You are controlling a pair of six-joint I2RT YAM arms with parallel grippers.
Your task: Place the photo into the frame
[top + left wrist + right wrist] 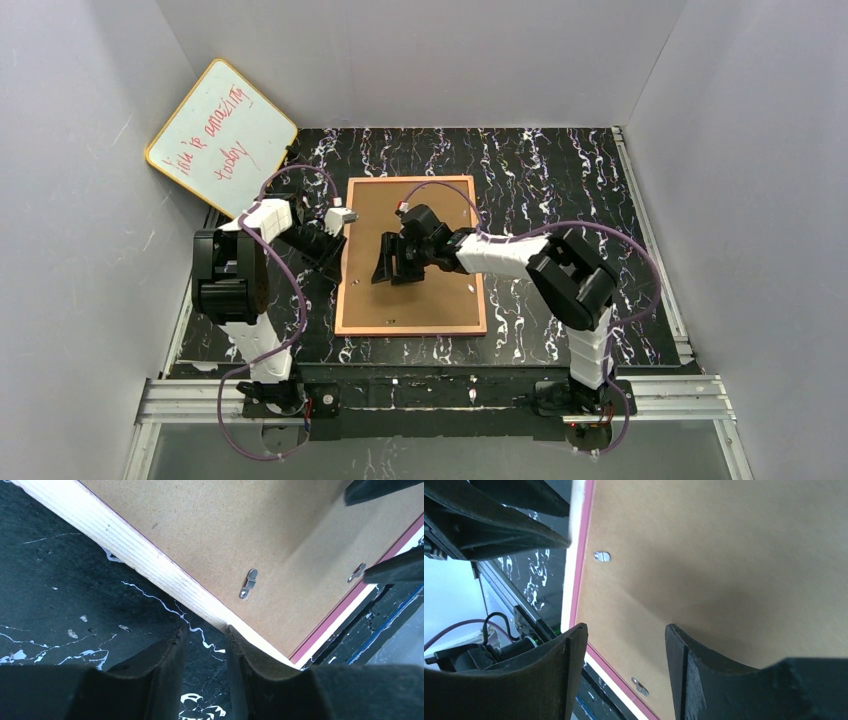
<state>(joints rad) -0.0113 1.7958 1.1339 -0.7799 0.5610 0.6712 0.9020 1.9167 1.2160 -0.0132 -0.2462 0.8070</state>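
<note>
The frame (410, 329) lies face down in the middle of the table, its light wood rear rim (150, 555) and pink inner strip (585, 530) showing. A brown backing board (430, 290) fills it, with small metal turn clips (248, 583) along the edges. The photo is out of view. My left gripper (335, 265) is at the frame's left edge; in the left wrist view the left gripper (205, 630) has a narrow gap holding nothing, one fingertip (231, 632) against the wood rim. My right gripper (397, 272) hovers over the board, and the right gripper (626, 630) is open and empty.
A yellow-edged whiteboard (222, 137) with red writing leans in the back left corner. Grey walls close in three sides. A metal rail (440, 395) runs along the near edge by the arm bases. Black marbled tabletop (560, 190) surrounds the frame.
</note>
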